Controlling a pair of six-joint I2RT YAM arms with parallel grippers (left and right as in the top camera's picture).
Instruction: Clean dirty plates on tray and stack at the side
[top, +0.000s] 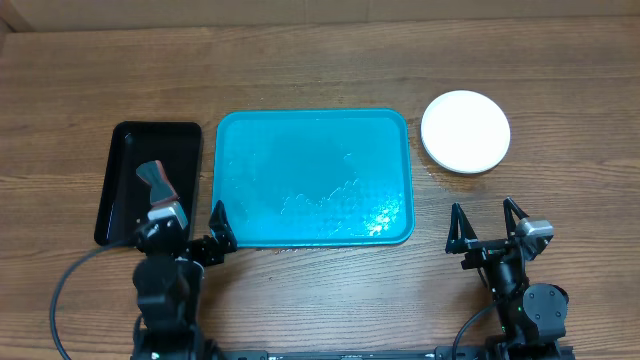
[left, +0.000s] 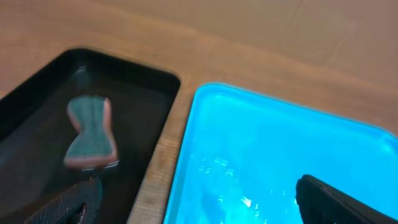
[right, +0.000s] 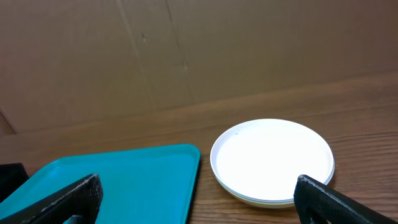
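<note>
The teal-blue tray (top: 312, 178) lies mid-table with wet streaks and no plates on it; it also shows in the left wrist view (left: 280, 155) and the right wrist view (right: 118, 183). The plates (top: 465, 131) are stacked right of the tray, white on top; the ones below show only as thin rims in the right wrist view (right: 272, 158). My left gripper (top: 205, 235) is open and empty at the tray's front left corner, its jaws (left: 193, 202) spread over the tray's edge. My right gripper (top: 487, 225) is open and empty, in front of the stack (right: 199, 196).
A narrow black tray (top: 148, 180) lies left of the teal tray and holds a sponge (top: 156, 183), green-faced with a pink edge in the left wrist view (left: 90, 132). A brown cardboard wall (right: 186, 50) stands behind the table.
</note>
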